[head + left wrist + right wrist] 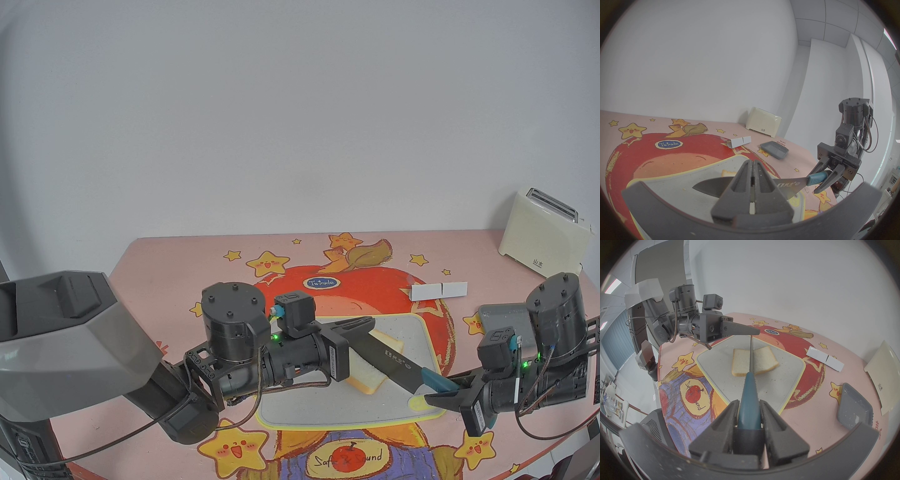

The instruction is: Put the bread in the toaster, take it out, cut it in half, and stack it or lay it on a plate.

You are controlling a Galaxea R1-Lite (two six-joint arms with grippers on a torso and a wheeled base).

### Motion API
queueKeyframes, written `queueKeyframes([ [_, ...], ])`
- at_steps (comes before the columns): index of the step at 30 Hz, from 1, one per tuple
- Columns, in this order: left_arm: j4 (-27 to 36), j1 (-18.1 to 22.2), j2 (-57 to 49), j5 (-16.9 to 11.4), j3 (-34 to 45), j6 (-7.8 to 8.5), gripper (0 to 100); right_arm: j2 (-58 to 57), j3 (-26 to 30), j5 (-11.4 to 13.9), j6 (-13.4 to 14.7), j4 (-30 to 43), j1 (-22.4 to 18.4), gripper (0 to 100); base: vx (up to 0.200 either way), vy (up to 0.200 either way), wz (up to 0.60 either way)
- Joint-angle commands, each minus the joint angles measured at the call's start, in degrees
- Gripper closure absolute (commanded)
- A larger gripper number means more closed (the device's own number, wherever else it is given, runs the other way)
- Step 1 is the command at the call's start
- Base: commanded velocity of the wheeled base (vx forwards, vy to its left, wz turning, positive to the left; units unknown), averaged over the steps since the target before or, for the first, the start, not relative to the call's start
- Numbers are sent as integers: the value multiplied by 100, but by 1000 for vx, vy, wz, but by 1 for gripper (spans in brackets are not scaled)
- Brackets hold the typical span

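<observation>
A slice of bread [740, 362] lies on the pale cutting board [778, 387]. A knife [390, 359] with a teal handle [749, 396] crosses the middle of the slice, blade edge down. My right gripper [445, 395] is shut on that handle at the board's right edge. From the left, my left gripper [359, 326] hangs shut over the blade's spine near its tip [706, 187]; I cannot tell if it touches. The bread [372, 380] shows partly under the blade. The cream toaster [545, 232] stands at the far right corner, and the grey plate [503, 317] lies between it and my right arm.
A white folded knife holder [439, 290] lies behind the board on the pink cartoon tablecloth. A white wall runs behind the table. The table's front edge is close under both arms.
</observation>
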Motion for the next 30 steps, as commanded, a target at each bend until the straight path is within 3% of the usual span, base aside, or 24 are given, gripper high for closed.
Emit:
queueKeyframes([
  [1, 31, -1, 66, -3, -14, -1, 100, 5, 0, 1, 4, -17, 3, 100, 0, 0, 0],
  [30, 5, -18, 48, -3, 13, -1, 100, -13, 62, 1, -5, 54, 3, 100, 0, 0, 0],
])
